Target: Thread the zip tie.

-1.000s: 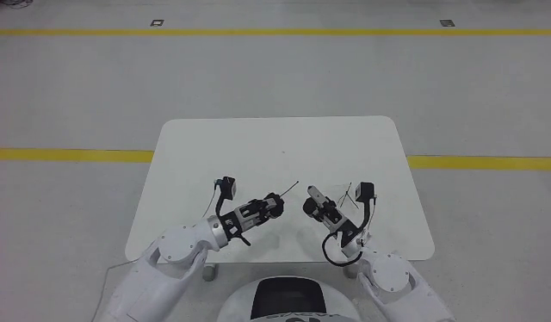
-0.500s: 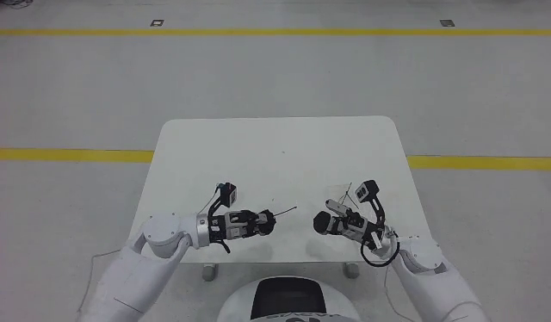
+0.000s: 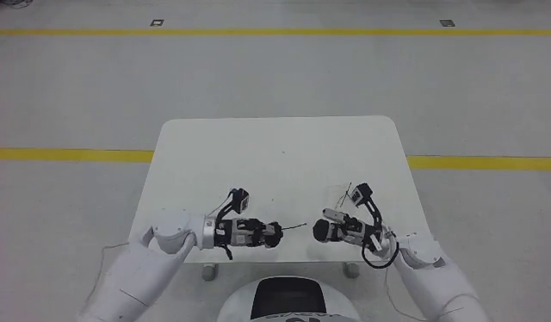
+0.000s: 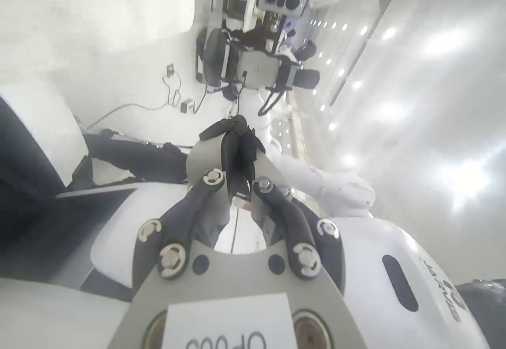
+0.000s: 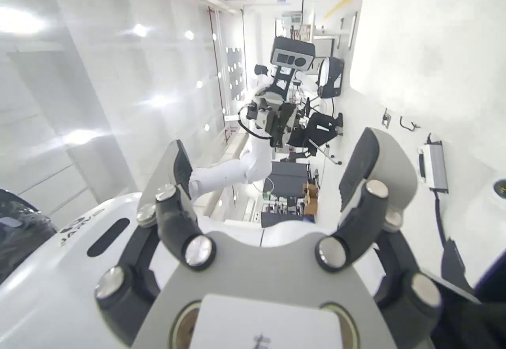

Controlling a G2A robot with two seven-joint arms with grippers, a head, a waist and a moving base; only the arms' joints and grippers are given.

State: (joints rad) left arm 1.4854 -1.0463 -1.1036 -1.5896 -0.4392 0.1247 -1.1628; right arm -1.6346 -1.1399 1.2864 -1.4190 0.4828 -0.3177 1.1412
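Over the near part of the white table (image 3: pixel 275 150), top view: the left claw (image 3: pixel 272 233) and the right claw (image 3: pixel 320 229) point at each other, tips near but apart. Left claw, own wrist view: the fingers (image 4: pixel 205 158) are pressed together, dark pads meeting at the tip. Top view shows them pinching the zip tie (image 3: pixel 294 227), a thin black strip. The strip juts from the tip of the left claw towards the right claw and lies nearly level in the gap between the two. Its free end is close to the right claw's tip; whether they touch cannot be told. Right claw, own wrist view: the fingers (image 5: pixel 180 168) are spread wide. Straight ahead of the right claw, farther off, the left arm's claw faces back towards it
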